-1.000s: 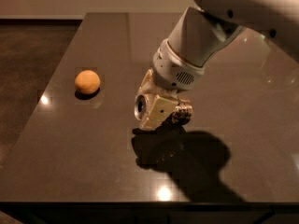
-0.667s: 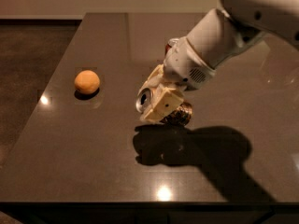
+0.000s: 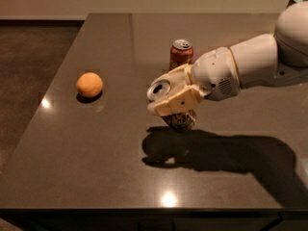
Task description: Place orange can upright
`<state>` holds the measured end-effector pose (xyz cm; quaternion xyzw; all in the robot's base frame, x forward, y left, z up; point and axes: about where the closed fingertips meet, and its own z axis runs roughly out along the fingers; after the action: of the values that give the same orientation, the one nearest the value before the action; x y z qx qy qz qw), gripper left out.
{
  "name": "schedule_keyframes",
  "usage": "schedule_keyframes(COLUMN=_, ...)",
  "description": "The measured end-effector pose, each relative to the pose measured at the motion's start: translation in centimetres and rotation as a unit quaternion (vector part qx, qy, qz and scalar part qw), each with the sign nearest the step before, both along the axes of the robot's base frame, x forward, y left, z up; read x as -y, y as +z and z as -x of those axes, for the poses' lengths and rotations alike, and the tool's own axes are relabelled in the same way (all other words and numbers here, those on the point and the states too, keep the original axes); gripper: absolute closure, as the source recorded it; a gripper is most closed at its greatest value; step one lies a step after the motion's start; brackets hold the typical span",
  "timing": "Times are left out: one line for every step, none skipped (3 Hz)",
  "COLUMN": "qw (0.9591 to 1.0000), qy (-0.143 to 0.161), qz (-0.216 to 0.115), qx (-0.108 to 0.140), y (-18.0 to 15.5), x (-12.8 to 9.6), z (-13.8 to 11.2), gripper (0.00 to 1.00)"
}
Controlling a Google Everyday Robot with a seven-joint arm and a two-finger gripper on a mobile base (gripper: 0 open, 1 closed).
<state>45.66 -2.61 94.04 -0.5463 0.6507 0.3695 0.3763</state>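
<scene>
The orange can (image 3: 181, 121) is held in my gripper (image 3: 172, 99) near the middle of the dark table (image 3: 96, 148). It is tilted, its silver top facing up and to the left and its mottled lower end just above or touching the tabletop; I cannot tell which. The cream fingers (image 3: 179, 102) are closed around the can's body and hide most of it. My white arm reaches in from the right.
A red can (image 3: 181, 55) stands upright just behind the gripper. A round orange fruit (image 3: 89, 84) lies to the left on the table. The table's front edge runs along the bottom and its left edge borders brown floor.
My arm has swung down to the right and now reaches in from the side. The held can has turned more towards upright. The red can behind it has come into view.
</scene>
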Motion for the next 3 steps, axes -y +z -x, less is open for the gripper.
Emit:
schedule_keyframes(qw=0.9961, qy=-0.045, qz=-0.075, qx=-0.003, y=0.4, x=1.0, z=-0.5, gripper=1.0)
schedule_keyframes(qw=0.987, qy=-0.082, qz=-0.138, qx=-0.011, y=0.1, x=2.0, z=-0.9, gripper=1.0)
schedule_keyframes(qw=0.9769, qy=-0.106, qz=-0.184, qx=-0.018, y=-0.3, x=2.9, z=-1.2, gripper=1.0)
